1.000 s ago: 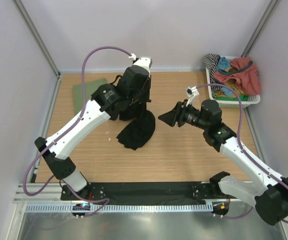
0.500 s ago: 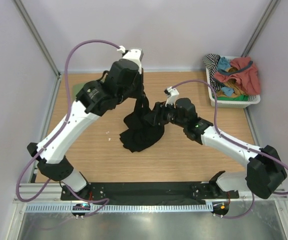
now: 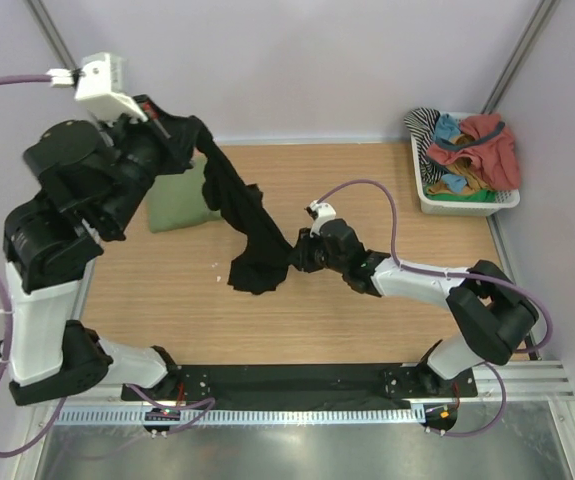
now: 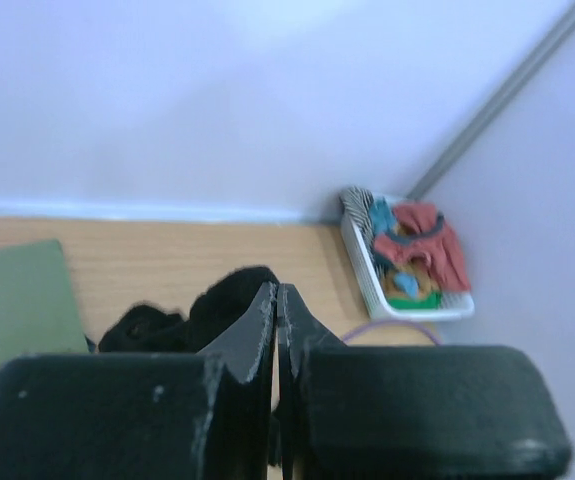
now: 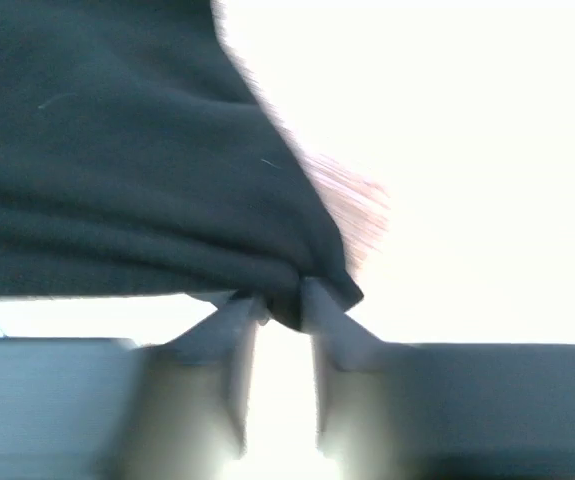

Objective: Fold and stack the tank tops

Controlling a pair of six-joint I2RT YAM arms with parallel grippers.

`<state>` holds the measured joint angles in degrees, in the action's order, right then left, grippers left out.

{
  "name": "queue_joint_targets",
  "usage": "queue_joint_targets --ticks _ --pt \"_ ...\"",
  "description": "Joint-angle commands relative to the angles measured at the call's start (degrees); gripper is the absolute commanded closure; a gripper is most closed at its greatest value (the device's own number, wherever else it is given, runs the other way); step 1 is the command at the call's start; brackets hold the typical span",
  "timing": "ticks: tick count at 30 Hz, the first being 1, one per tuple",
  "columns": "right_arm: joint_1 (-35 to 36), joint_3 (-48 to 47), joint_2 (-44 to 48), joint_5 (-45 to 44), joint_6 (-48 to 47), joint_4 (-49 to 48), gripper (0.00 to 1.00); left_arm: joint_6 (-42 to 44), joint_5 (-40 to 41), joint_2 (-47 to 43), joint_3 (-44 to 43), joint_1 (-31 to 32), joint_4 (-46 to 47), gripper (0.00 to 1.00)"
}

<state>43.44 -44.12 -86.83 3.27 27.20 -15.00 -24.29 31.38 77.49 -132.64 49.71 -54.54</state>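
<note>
Right gripper [image 5: 285, 308]: jaws narrow, pinching a bunched edge of the black top [image 3: 252, 225]. Left gripper [image 3: 172, 128]: fully closed on the top's other end, judging by how the cloth runs up to it in the overhead view. The top is strung diagonally between the two, upper end in the air, lower part crumpled on the table [image 3: 367, 320] near the middle.

Progress, my read: roughly halfway.
- Green top [image 3: 179, 205]: looks folded, lying flat at far left of the table, partly hidden behind the left arm and the hanging cloth.
- Black top: not spread, not folded, not stacked. It needs laying out flat, folding, then placing on the green one.
- Basket [image 3: 437, 205] at far right holds other garments, not part of the task.

Pose:
- Left arm raised high and pulled back to the far left, wrist above the green top.
- Right arm stretched low across the table toward centre, gripper just above the surface at the top's lower edge.
</note>
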Motion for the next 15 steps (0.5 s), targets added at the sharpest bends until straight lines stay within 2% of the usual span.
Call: queue_joint_targets --ticks 1,2,7,10,13,15 --pt "-0.11 1.75 0.34 -5.20 1.45 -3.01 0.89 3.72 8.69 -4.18 3.24 -0.14 8.74 1.00" --pt "-0.20 1.93 0.95 -5.20 1.63 -2.23 0.99 4.16 10.96 -6.80 4.48 -0.14 10.84 1.00" --pt "-0.11 1.49 11.92 -4.24 0.23 5.41 0.99 6.45 18.71 -13.50 12.38 -0.14 13.68 1.00" --pt "-0.02 -0.52 19.99 3.55 -1.44 12.96 0.99 6.10 20.39 -17.81 16.86 -0.14 13.15 1.00" --pt "0.15 -5.26 25.28 4.82 -2.76 24.12 0.99 5.14 22.23 -22.03 21.70 -0.14 13.41 1.00" --pt "-1.07 -12.02 25.04 3.07 -5.47 34.48 0.99 4.96 23.64 -23.87 27.13 -0.14 14.81 1.00"
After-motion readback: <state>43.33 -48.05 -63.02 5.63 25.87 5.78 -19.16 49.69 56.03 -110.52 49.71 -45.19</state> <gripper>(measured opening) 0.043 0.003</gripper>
